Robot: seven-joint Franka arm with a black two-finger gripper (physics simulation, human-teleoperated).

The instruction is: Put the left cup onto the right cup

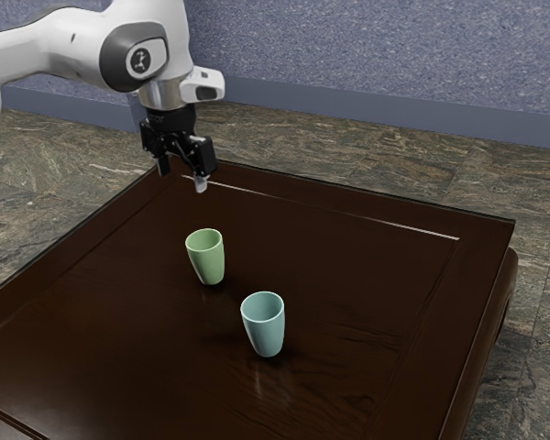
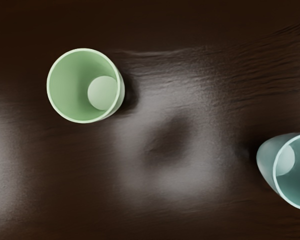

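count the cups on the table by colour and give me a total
green cup: 1
teal cup: 1
total: 2 cups

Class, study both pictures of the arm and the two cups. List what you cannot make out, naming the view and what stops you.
1. Teal cup: wrist view, part of its rim and inside is cut off by the picture's edge.
2. Green cup: exterior view, its inner bottom is hidden by its own wall.
3. Table: exterior view, its near corner is cut off by the lower edge.
4. Arm: its base is cut off at the exterior view's left edge.
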